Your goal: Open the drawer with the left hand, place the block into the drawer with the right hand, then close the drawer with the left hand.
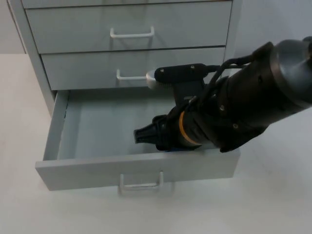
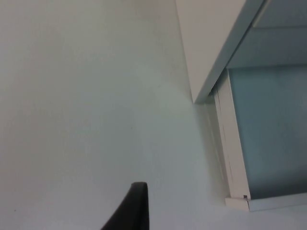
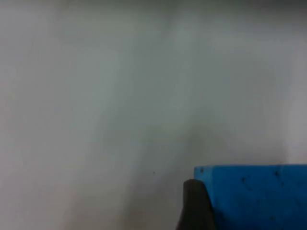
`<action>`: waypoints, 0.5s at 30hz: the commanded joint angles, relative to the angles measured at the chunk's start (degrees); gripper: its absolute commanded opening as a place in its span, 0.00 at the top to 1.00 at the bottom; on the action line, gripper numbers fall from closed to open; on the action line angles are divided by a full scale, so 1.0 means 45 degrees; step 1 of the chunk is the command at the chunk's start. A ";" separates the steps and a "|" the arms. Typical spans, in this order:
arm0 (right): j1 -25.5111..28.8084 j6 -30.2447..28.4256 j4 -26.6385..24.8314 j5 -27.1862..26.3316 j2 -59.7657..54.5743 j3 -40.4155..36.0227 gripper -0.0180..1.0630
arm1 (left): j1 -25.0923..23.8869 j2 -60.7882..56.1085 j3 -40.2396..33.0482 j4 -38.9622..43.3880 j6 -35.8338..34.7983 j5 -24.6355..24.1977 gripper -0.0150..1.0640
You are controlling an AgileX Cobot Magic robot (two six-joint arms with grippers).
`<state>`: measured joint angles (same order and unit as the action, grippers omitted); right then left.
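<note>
The bottom drawer (image 1: 92, 168) of a grey cabinet (image 1: 126, 29) stands pulled open, its floor bare on the left. My right arm reaches down into the drawer's right half, and my right gripper (image 1: 146, 136) is low inside it. The right wrist view has a blue block (image 3: 254, 196) tight against a black fingertip (image 3: 194, 206) over the pale drawer floor; the gripper looks shut on it. A blue sliver of the block (image 1: 178, 149) peeks out under the arm. My left gripper's fingertip (image 2: 134, 206) hangs over the white table beside the open drawer's left wall (image 2: 230, 153).
Two closed drawers with white handles (image 1: 132, 34) sit above the open one. The open drawer's own handle (image 1: 141, 184) faces the front. White table (image 1: 29, 97) runs to the left of the cabinet and in front of it.
</note>
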<state>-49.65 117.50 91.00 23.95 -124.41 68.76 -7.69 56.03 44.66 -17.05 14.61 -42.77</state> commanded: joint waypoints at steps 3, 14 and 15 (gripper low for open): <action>-0.0044 0.0150 0.0178 0.0368 -0.0133 0.0083 0.45 | -0.0041 -0.0094 -0.0077 -0.0213 0.0036 0.0018 0.01; -0.0064 -0.0885 -0.0978 0.0185 0.1863 0.0188 0.34 | -0.0041 -0.0094 -0.0077 -0.0245 0.0036 0.0018 0.01; -0.0095 -0.1550 -0.1622 0.0092 0.2286 0.0188 0.34 | -0.0041 -0.0094 -0.0077 -0.0245 0.0036 0.0018 0.01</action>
<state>-49.65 115.04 88.47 24.98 -118.13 69.15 -7.69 56.03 44.66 -17.14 14.61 -42.77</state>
